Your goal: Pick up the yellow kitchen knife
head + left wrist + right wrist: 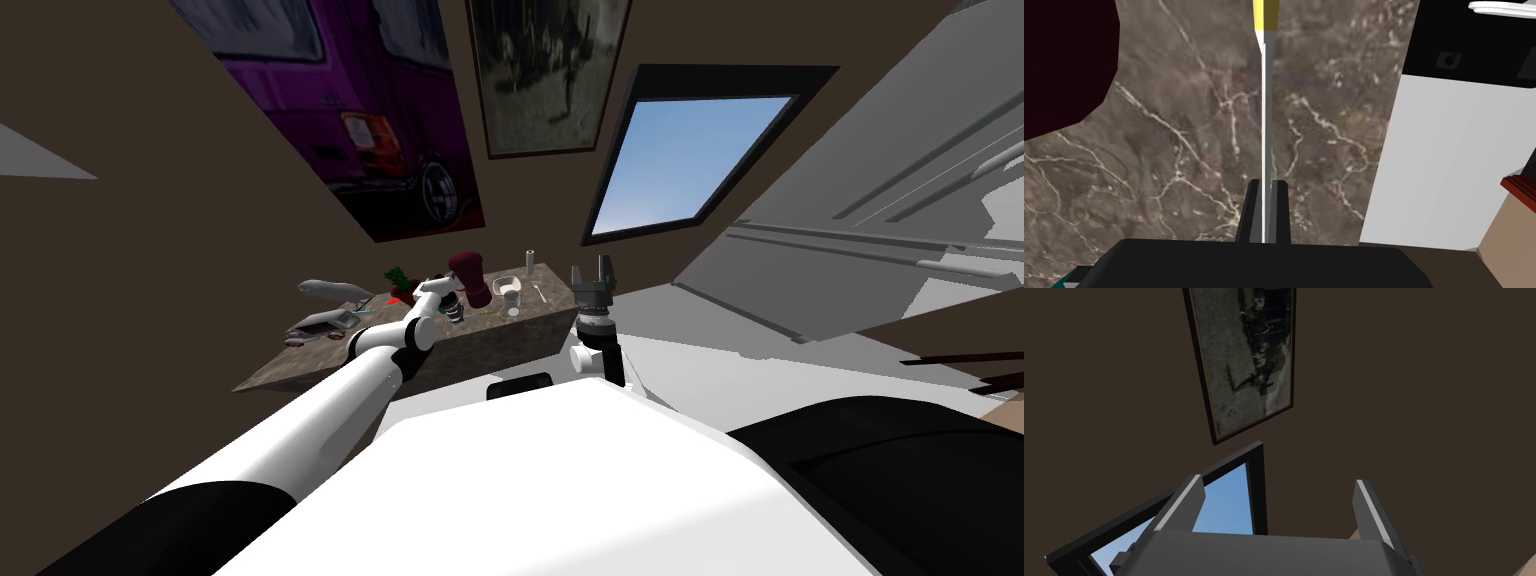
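Firstly, in the head view, the left claw point(447, 297) reaches over the marbled desk point(520, 328), and what it holds is too small to make out there. Just beyond it stand one dark red vessel point(470, 278), one clear glass point(510, 294) and one small grey cylinder point(531, 259). One spoon point(541, 293) lies past the glass. The clutter on the claw's other side is hard to tell apart. The right claw point(592, 268) is raised off the desk's end, well apart from all this.

Next, the left wrist view makes the grip plain. The left claw point(1267, 182) has its two fingers point(1251, 210) pressed against the thin blade of the one yellow kitchen knife point(1264, 125). The blade runs straight out from the claw over the desk point(1174, 150); whether it touches the surface I cannot tell. Its yellow handle is cut off at the edge. The dark red vessel point(1064, 65), also cropped, sits beside the blade.

Lastly, in the right wrist view, the right claw point(1278, 480) has its two fingers spread wide.
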Tool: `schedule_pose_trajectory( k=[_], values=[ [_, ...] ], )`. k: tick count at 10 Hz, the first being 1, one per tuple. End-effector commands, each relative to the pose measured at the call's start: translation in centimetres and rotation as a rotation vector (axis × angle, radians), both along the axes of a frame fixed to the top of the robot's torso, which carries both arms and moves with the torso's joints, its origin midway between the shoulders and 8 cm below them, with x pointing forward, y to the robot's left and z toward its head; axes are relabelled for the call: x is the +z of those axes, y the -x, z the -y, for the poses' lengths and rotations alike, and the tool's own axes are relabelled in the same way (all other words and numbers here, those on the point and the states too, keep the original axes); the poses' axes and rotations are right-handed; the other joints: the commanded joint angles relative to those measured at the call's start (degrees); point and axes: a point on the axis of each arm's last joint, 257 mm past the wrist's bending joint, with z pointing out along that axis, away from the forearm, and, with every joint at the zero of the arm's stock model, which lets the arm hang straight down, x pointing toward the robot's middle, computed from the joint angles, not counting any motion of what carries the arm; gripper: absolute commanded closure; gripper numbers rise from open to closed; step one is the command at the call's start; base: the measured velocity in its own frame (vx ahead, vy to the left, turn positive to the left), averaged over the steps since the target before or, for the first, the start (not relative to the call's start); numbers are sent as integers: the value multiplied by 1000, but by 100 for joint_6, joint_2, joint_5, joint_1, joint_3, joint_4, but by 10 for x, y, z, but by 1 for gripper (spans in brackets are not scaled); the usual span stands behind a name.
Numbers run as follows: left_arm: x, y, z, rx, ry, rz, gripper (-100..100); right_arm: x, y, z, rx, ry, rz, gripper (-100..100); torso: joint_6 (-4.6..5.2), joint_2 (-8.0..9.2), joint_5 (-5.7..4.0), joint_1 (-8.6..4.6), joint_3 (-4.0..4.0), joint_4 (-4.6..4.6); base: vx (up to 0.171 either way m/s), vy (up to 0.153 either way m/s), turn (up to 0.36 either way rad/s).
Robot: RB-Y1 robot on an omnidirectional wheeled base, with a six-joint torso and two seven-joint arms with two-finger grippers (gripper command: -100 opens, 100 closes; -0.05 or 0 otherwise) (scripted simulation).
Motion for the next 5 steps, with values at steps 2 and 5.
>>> schedule_pose_trajectory(
  k=[2, 5],
  values=[
    [0, 0, 0, 1, 0, -1, 0, 0, 0, 0, 0, 0, 0, 0, 1, -3, 1, 2, -1, 0, 0, 0, 0],
    [-12, 10, -1, 3, 1, -21, 100, 0, 0, 0, 0, 0, 0, 0, 2, -6, 2, 3, -3, -1, 0, -2, 2]
  ],
)
